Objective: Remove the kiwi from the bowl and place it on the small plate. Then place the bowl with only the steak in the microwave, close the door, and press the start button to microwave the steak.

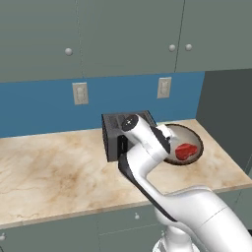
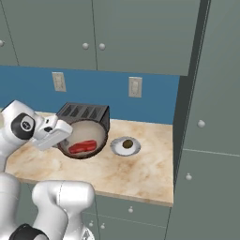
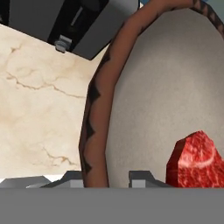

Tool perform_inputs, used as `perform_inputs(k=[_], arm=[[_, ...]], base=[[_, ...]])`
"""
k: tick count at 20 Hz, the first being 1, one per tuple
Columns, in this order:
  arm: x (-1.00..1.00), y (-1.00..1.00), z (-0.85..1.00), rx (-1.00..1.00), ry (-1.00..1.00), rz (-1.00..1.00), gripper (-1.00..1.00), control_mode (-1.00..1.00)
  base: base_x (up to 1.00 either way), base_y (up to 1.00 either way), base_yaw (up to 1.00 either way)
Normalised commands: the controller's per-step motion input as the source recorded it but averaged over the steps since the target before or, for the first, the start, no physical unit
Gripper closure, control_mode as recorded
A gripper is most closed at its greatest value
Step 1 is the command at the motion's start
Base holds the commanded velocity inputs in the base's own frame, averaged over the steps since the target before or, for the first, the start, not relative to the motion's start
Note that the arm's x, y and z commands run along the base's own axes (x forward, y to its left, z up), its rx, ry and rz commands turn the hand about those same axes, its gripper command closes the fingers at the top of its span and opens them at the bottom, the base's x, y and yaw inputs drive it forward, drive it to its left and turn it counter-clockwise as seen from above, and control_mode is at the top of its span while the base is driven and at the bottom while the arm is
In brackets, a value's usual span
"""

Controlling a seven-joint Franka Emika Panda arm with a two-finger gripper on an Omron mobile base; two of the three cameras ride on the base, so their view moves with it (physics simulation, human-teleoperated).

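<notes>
We have the kiwi (image 2: 127, 143) on the small plate (image 2: 118, 149) already, and our gripper (image 3: 106, 179) is clamped on the bowl (image 3: 98, 113) rim, steak (image 3: 197, 159) inside; the microwave steps remain.

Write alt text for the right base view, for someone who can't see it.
The white arm's gripper grips the rim of a tilted dark brown bowl holding a red steak chunk. Beside it, an olive-brown kiwi sits on a small scalloped pale plate.
</notes>
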Motion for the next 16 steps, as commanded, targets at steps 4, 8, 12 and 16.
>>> perform_inputs(k=[4,8,12,16], arm=[[0.03,0.0,0.0,0.0,0.0,0.0,1.0,-1.0],[-0.03,0.0,0.0,0.0,0.0,0.0,1.0,1.0],[0.0,0.0,0.0,0.0,0.0,0.0,1.0,1.0],[0.0,0.0,0.0,0.0,0.0,0.0,1.0,1.0]], base=[[0.0,0.0,0.0],[-0.55,0.16,0.0],[-0.99,0.72,0.0],[-0.95,0.83,0.0]])
